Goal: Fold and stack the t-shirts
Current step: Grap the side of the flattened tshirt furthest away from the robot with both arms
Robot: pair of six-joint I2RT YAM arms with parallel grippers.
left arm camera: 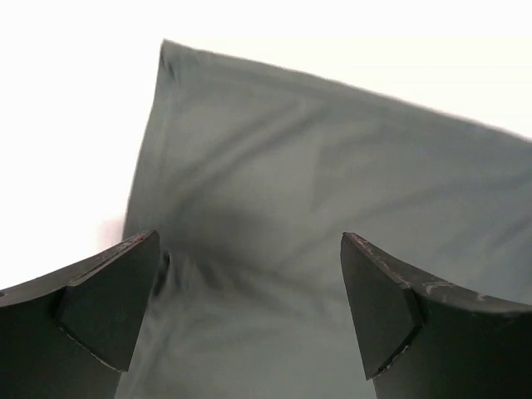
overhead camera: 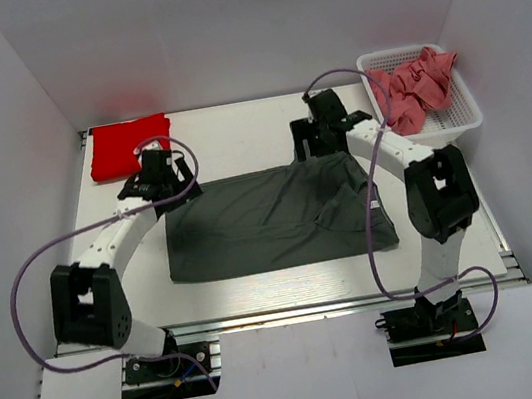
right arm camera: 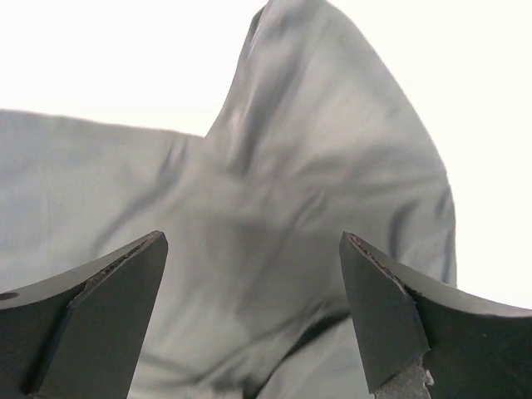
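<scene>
A dark grey t-shirt (overhead camera: pixel 269 219) lies spread on the white table, folded in part, with a sleeve at its right end. A folded bright red t-shirt (overhead camera: pixel 129 146) lies at the far left. Dusty pink t-shirts (overhead camera: pixel 415 87) are heaped in the basket. My left gripper (overhead camera: pixel 165 185) is open over the grey shirt's far left corner; the shirt (left arm camera: pixel 316 191) lies below its jaws. My right gripper (overhead camera: pixel 324 148) is open over the far right edge, with grey cloth (right arm camera: pixel 274 216) below it. Neither holds anything.
A white mesh basket (overhead camera: pixel 467 112) stands at the far right of the table. White walls close in the table at the back and sides. Purple cables loop from both arms over the table.
</scene>
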